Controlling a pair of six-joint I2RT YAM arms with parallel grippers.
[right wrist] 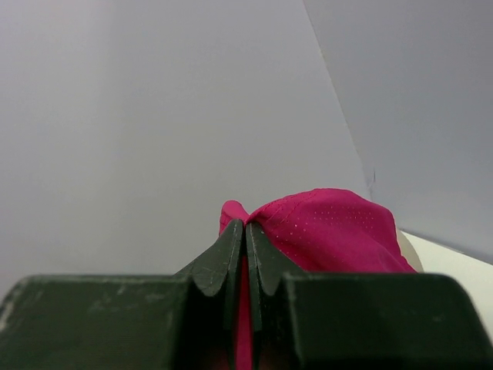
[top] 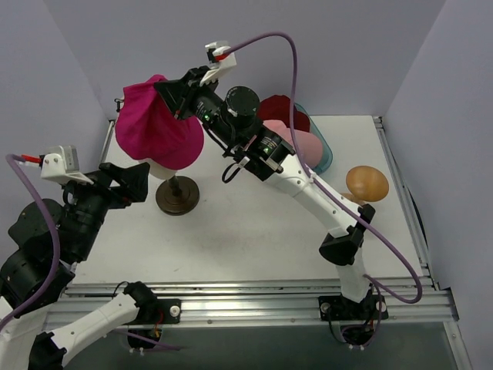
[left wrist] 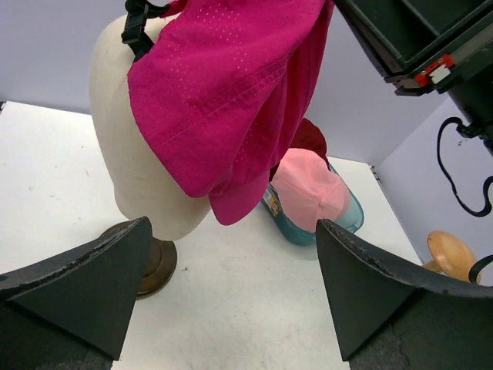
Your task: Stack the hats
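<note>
Over the head form [top: 160,168], the right end effector [right wrist: 246,230] pinches the magenta cap [top: 154,131] — best lowered squarely while the spread left end effector [top: 137,183] steadies it.

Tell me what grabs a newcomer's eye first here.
The magenta cap at back left, partly over the cream head form and pinched by the right end effector. Next, the pink cap in the teal tray at back right; the left end effector hangs open.

Cream head form [top: 159,169] on dark round base [top: 177,196], 9 o'clock on white surface [top: 254,227]. Clear teal tray [top: 324,156] at 1 o'clock. Tan egg-shaped form [top: 367,183] at 3 o'clock.
</note>
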